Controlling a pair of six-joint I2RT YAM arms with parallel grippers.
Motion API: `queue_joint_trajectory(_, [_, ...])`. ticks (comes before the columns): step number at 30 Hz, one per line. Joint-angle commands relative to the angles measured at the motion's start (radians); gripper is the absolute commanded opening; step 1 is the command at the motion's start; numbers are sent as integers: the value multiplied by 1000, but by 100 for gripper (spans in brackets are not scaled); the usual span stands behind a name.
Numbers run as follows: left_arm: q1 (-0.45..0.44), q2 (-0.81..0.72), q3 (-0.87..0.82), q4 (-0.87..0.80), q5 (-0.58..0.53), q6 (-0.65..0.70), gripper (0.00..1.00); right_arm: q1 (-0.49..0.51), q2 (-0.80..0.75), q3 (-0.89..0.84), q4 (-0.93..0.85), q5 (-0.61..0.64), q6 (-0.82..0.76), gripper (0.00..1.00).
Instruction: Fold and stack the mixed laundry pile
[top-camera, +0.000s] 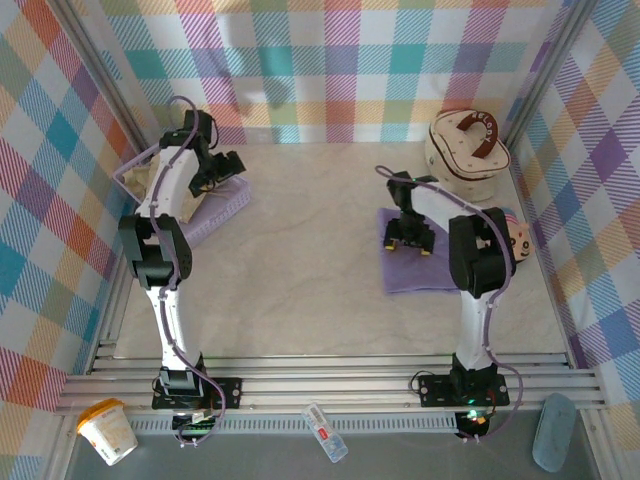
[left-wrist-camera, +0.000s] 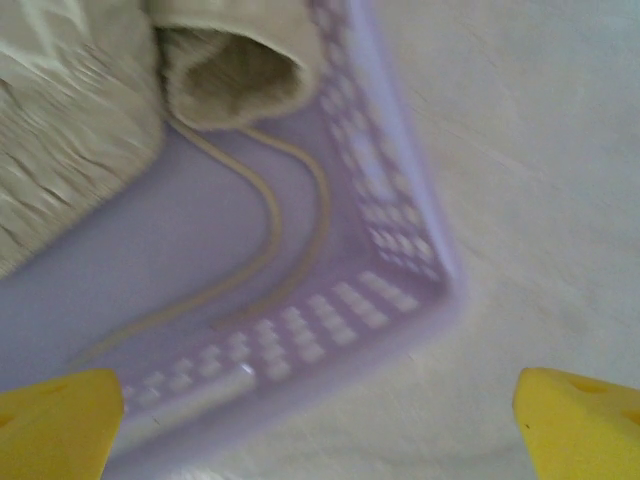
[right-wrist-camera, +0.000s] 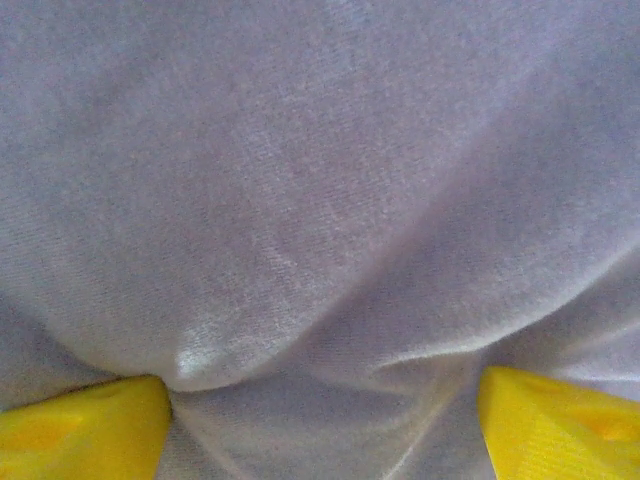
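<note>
"On the right side of the pale table (top-camera: 300, 260), what lay under the arm?" asked the first observer.

"The lavender-purple soft cloth T-shirt (top-camera: 415, 275)," said the second. "It lay flat on the table as a rough rectangle, near the cream round case with a brown handle (top-camera: 465, 150) but apart from it."

"And the right gripper (right-wrist-camera: 320, 420)?"

"It pointed down at the far part of the shirt. In the wrist view its yellow fingertips (right-wrist-camera: 80, 425) stood well apart, low against the purple cloth. A soft ridge of fabric rose between them and met the left-hand tip. The other tip was clear of it, so nothing was clamped."

"Where was the other garment?"

"The beige-cream ribbed cloth garment (left-wrist-camera: 70, 120) lay inside the lavender perforated plastic basket (left-wrist-camera: 370, 200), on the left side of the table. Two pale cords (left-wrist-camera: 270, 230) trailed from it over the basket's floor."

"How was the left gripper (left-wrist-camera: 320, 425) placed?"

"It hung over the basket's corner, looking down at the rim and at the table beside it. Its jaws were spread wide. Both yellow tips sat at the lower corners of the wrist view, with nothing between them and touching neither cloth nor basket."
</note>
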Motion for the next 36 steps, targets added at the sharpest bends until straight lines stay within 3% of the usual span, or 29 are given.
queue_joint_trajectory(1, [26, 63, 53, -30, -96, 25, 100, -39, 11, -40, -69, 102, -61, 81])
queue_joint_trajectory(4, [48, 107, 74, -29, -202, 3, 100, -38, -9, 20, -75, 71, -61, 88])
queue_joint_trajectory(5, [54, 129, 91, -35, -242, -7, 100, -38, -13, 53, -82, 52, -55, 100])
queue_joint_trajectory(12, [79, 315, 258, -84, -446, -66, 100, -38, -61, 197, -29, -87, 30, 99])
queue_joint_trajectory(15, [103, 371, 276, -91, -457, -108, 100, -38, -74, 220, 11, -151, 55, 99])
queue_joint_trajectory(17, [124, 402, 279, -84, -412, -125, 100, -38, -74, 240, 20, -179, 64, 99])
queue_joint_trajectory(18, [131, 416, 284, -76, -380, -126, 96, -38, -77, 248, 17, -183, 65, 99])
queue_joint_trajectory(19, [136, 424, 290, -69, -350, -120, 84, -38, -79, 253, 17, -184, 66, 99])
queue_joint_trajectory(21, [139, 420, 296, -38, -269, -101, 39, -38, -84, 271, 2, -183, 60, 99])
queue_joint_trajectory(23, [139, 394, 300, 6, -162, -87, 2, -40, -88, 286, -13, -177, 54, 99])
queue_joint_trajectory(27, [139, 303, 364, 70, 8, -121, 0, -61, -128, 258, 21, -183, 105, 99])
queue_joint_trajectory(31, [139, 186, 468, 111, 138, -140, 0, -120, -209, 163, 143, -296, 139, 99])
queue_joint_trajectory(36, [135, 2, 475, 241, 364, -202, 0, -166, -289, 89, 228, -376, 143, 99])
